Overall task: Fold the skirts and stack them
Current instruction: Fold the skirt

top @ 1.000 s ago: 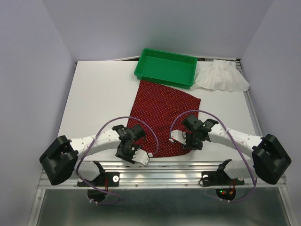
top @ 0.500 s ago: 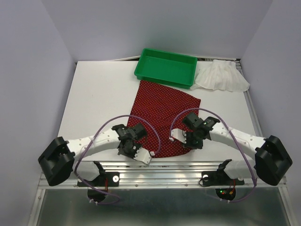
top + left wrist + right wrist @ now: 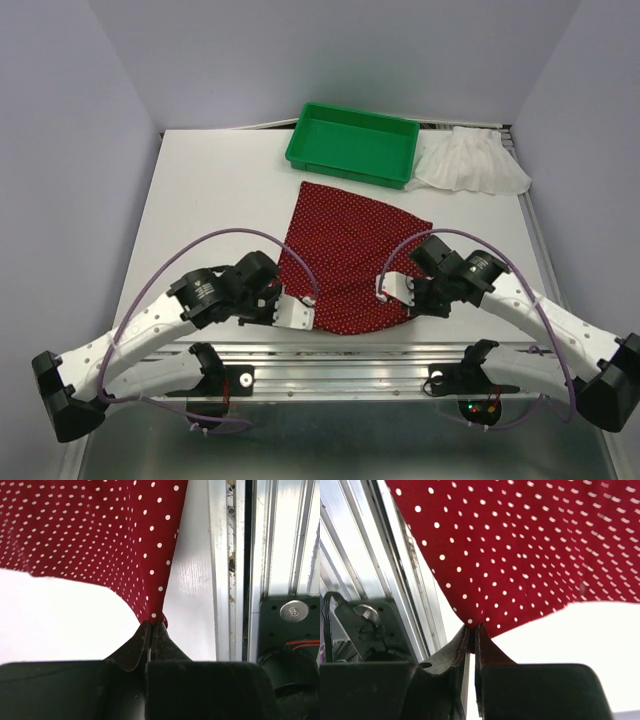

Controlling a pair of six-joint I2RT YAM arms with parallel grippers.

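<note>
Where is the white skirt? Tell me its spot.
In the top view, the white skirt lies at the far right corner of the table, just right of the green tray, beyond the red dotted skirt.

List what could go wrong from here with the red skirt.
1. The left claw and right claw each pinch only a small bit of the red skirt at its near corners. The cloth may slip out once it is lifted.
2. The skirt's far edge lies close to the tray. A fold carried that way could drape onto the tray or nudge it.
</note>
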